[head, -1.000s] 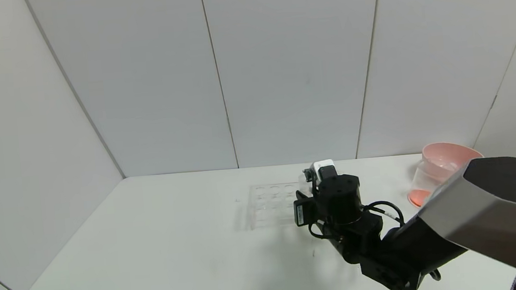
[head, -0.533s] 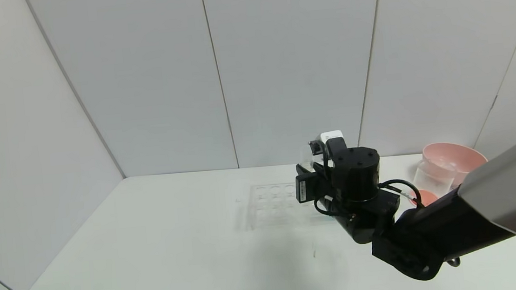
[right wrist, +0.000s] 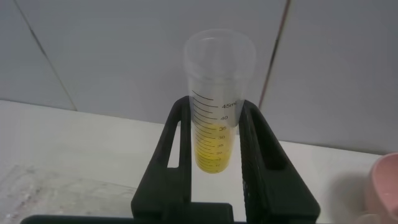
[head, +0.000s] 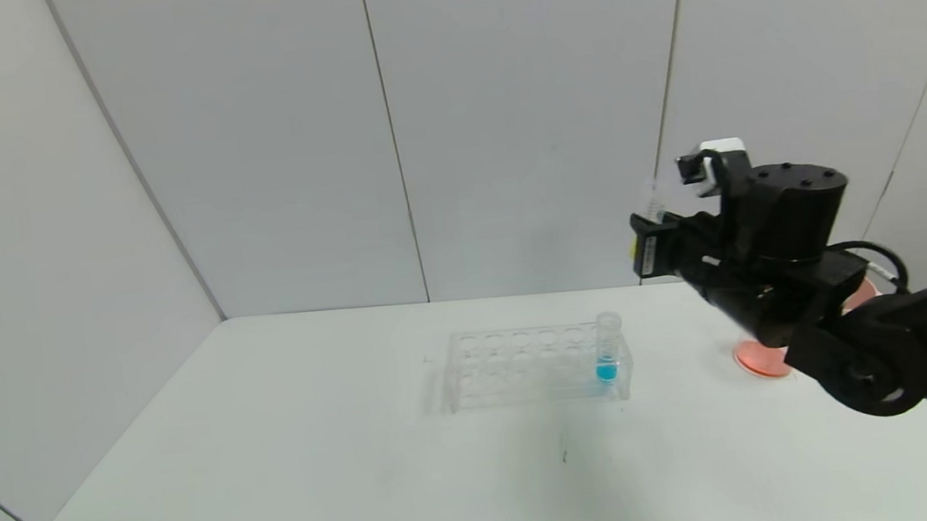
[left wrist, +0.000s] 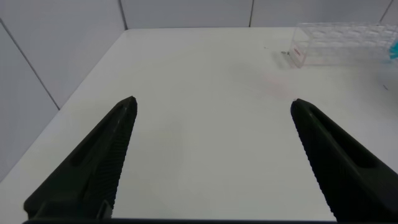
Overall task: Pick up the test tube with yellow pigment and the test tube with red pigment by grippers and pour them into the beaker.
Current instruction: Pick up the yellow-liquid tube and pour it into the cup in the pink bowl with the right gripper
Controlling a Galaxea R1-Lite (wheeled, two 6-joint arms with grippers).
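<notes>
Since a second ago my right gripper [head: 661, 214] has climbed off the clear plastic rack [head: 536, 367] and swung toward my right, and that has uncovered the blue-liquid tube [head: 607, 349] standing in the rack's right end. My fingers are clenched on the small clear graduated test tube with yellow pigment [right wrist: 217, 134], which I hold high above the white table [head: 280, 461], upright, mouth up, the yellow filling its lower part.

What the pour turns on, as I judge it: the clear cylindrical beaker [head: 761, 356] lies below me and further to my right, beside the pink plastic bowl [head: 862, 294], and my own arm covers all but its orange-red bottom in the head view. So I must carry the tube right and down, then tip its long axis from vertical toward the beaker's mouth. My right arm is plainly the nearer one.

My right wrist view shows the tube [head: 655, 200] squarely between my two black fingers [right wrist: 171, 149], with its printed marks and liquid level, which the head view shows only as a faint sliver. My left gripper [left wrist: 211, 158] hangs spread wide over bare table, well apart from the rack, out of the head view. I see no red tube anywhere.
</notes>
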